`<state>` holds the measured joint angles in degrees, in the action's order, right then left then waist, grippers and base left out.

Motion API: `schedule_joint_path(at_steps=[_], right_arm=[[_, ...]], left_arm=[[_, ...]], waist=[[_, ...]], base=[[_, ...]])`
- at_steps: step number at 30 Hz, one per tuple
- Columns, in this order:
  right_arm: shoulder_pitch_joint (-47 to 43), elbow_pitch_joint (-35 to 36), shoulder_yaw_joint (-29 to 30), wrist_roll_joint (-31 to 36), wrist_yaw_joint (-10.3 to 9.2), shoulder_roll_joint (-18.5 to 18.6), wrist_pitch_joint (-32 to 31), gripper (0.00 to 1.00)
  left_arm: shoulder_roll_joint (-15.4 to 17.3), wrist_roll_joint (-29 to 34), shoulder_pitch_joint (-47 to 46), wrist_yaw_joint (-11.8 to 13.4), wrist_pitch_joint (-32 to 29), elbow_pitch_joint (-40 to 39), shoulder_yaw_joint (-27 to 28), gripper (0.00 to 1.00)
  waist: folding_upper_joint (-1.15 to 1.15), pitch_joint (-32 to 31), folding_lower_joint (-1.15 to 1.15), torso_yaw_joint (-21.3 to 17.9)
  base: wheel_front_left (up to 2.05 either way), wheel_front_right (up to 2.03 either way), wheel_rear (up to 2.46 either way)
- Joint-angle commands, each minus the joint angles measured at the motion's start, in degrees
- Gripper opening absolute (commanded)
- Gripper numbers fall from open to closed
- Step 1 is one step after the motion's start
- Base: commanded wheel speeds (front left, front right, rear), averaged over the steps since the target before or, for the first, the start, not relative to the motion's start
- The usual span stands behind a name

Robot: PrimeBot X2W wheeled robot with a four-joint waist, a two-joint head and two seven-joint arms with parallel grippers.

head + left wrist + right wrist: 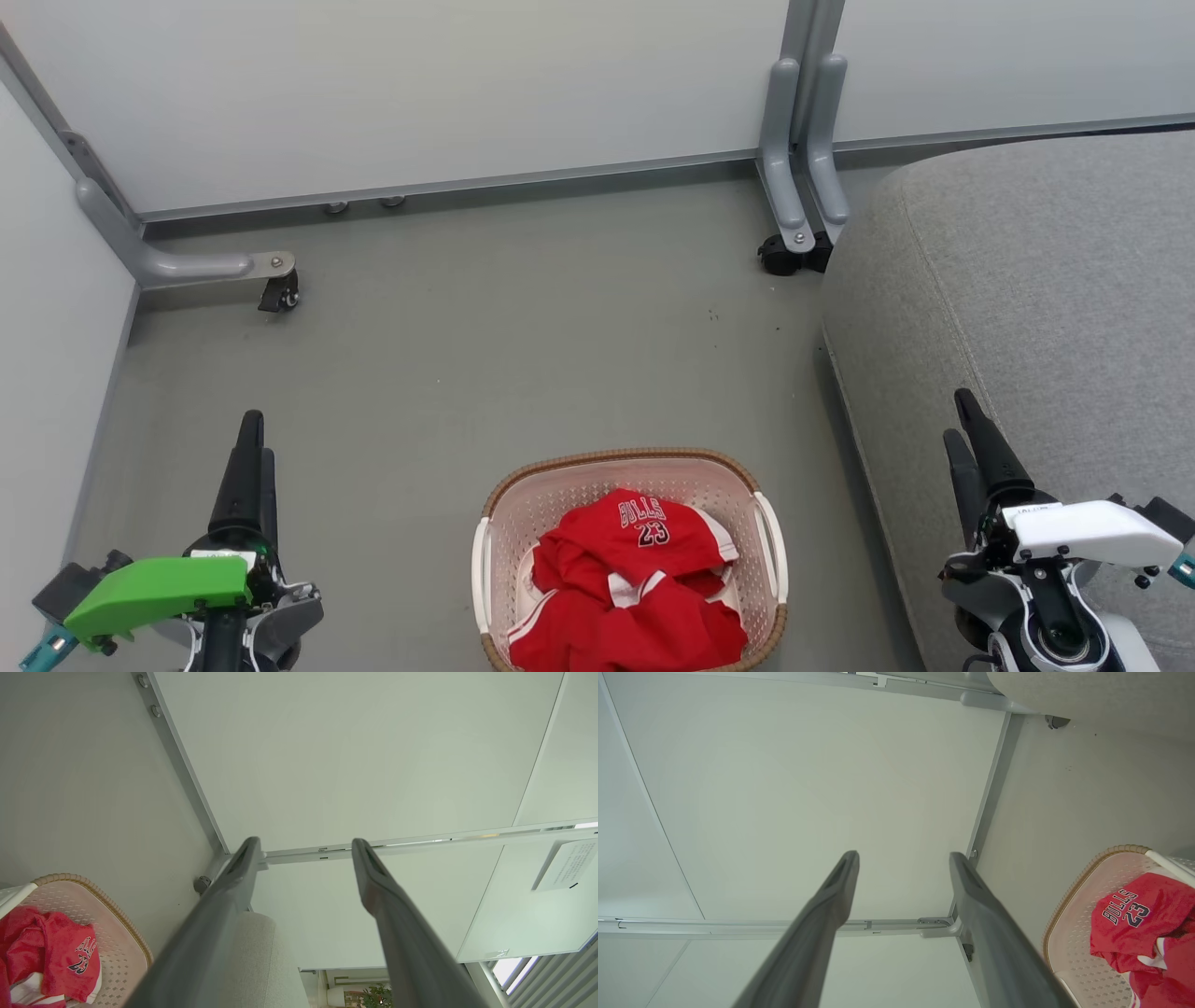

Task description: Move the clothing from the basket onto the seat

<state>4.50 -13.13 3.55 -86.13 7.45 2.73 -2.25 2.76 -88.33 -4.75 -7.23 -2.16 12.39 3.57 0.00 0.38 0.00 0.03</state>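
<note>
Head view: the clothing (644, 569) looks soft and light, probably best pinched at its top fold; left gripper (260, 435), right gripper (957, 414) both open.

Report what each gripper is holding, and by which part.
Nothing is held. The left gripper and the right gripper both stand open with nothing between their fingers. The clothing lies in the basket, clear of both.
</note>
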Motion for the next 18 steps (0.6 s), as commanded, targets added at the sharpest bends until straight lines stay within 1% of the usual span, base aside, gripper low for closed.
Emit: schedule_joint_path(at_steps=[1, 8, 18], right_arm=[[1.8, 1.6, -0.3, 2.7, 0.02, 0.5, 0.7, 1.00], [1.9, 3.7, -1.8, 11.8, 0.02, 0.9, 2.4, 1.00], [1.7, 5.3, -2.6, 26.1, 0.02, 1.1, 4.6, 1.00]], left_arm=[[0.8, 2.4, -2.0, -0.1, 0.7, -1.8, 0.1, 1.00], [1.0, 10.1, -2.1, -0.1, 2.3, -4.4, -0.5, 1.00], [2.0, 21.6, -1.8, -0.2, 4.5, -6.7, -1.6, 1.00]], waist=[[0.00, 0.0, 0.00, 0.0], [0.00, 0.1, 0.00, 0.1], [0.00, 0.2, 0.00, 0.3]], base=[[0.00, 0.00, 0.00], [0.00, 0.00, 0.00], [0.00, 0.00, 0.00]])
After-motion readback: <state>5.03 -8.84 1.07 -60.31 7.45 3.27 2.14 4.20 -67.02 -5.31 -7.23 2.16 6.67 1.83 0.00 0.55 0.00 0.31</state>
